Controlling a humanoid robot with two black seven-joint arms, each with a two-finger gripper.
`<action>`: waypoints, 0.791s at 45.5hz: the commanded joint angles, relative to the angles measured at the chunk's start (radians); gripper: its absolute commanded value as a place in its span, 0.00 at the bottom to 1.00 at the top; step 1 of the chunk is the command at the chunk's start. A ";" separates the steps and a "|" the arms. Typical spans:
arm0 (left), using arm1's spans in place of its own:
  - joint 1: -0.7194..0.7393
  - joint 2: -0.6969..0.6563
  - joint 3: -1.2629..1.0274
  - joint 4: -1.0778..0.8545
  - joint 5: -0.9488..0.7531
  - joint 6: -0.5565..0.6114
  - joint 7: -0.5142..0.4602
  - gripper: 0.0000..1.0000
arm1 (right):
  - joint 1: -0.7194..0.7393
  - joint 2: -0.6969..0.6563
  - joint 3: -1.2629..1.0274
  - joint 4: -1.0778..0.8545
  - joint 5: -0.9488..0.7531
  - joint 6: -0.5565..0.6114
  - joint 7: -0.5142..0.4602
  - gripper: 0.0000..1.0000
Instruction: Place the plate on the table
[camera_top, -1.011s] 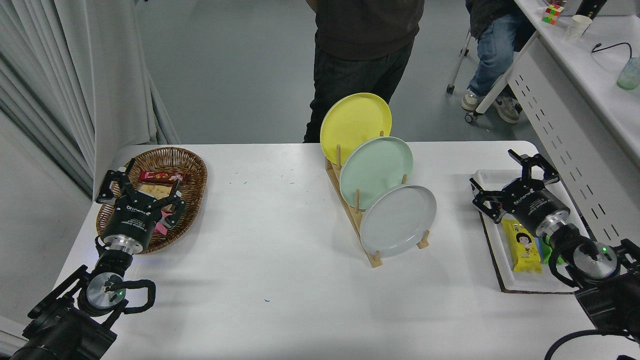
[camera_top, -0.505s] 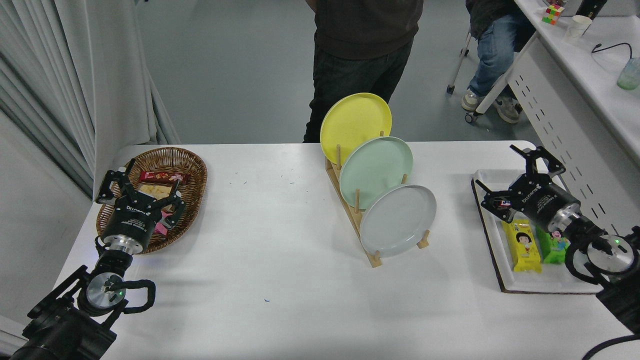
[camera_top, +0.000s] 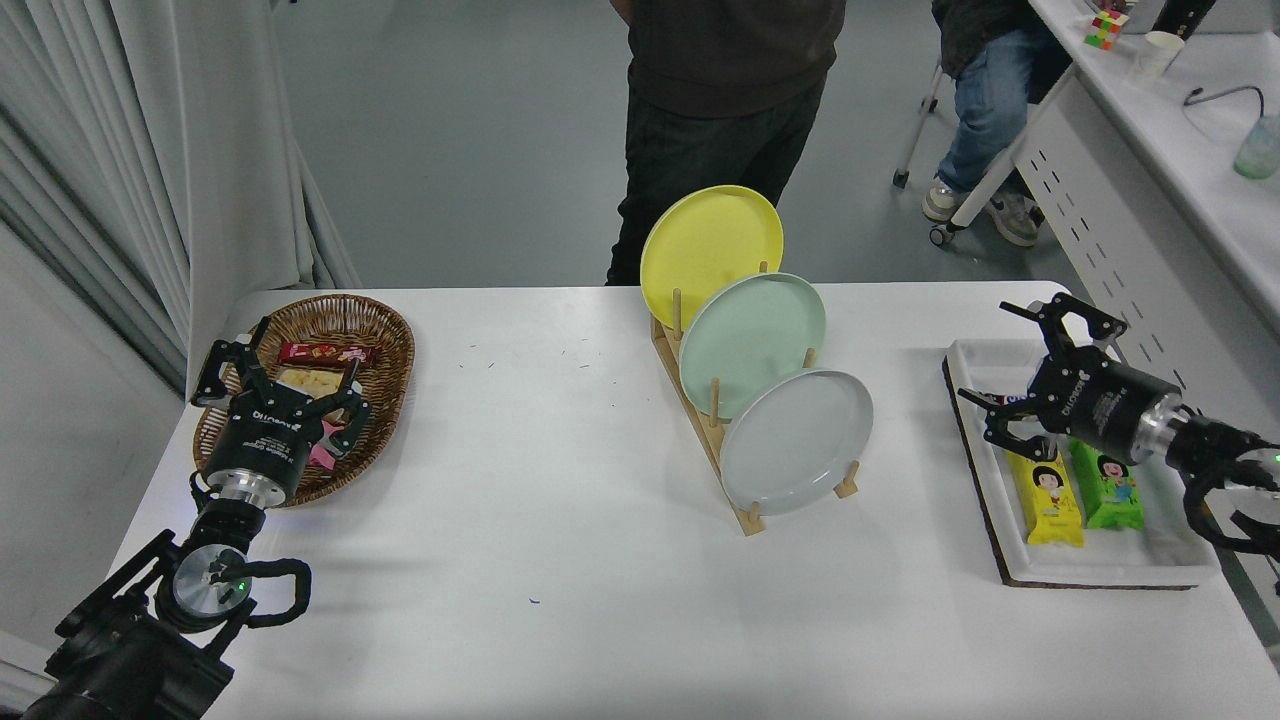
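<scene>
The light grey plate (camera_top: 797, 440) stands on edge in the front slot of a wooden rack (camera_top: 742, 505) on the white table (camera_top: 560, 560). A mint green plate (camera_top: 752, 343) and a yellow plate (camera_top: 710, 242) stand behind it in the same rack. My right gripper (camera_top: 1000, 362) is open and empty, over the left end of the white tray, well to the right of the grey plate and pointing left. My left gripper (camera_top: 285, 372) is parked open at the lower left, over the wicker basket.
A white tray (camera_top: 1100, 570) at the right holds a yellow packet (camera_top: 1048, 492) and a green packet (camera_top: 1108, 490). A wicker basket (camera_top: 385, 345) with snacks stands at the left. A person (camera_top: 730, 110) stands at the table's far side behind the rack. A white desk (camera_top: 1150, 200) stands at the right.
My right arm has swung out toward the right edge and turned, so the gripper now points left over the tray. The green packet has come into full view. The plates and left arm have not moved.
</scene>
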 joint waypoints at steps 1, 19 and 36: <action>0.000 0.000 0.000 0.000 -0.001 0.000 0.000 0.98 | 0.070 -0.034 -0.122 0.037 -0.005 0.003 -0.001 1.00; 0.000 0.000 0.000 0.000 -0.001 0.000 0.000 0.98 | 0.228 -0.012 -0.340 0.079 -0.023 -0.010 0.002 0.97; 0.000 0.000 0.000 0.000 0.001 0.000 0.000 0.98 | 0.298 0.006 -0.395 0.142 -0.039 -0.013 0.003 1.00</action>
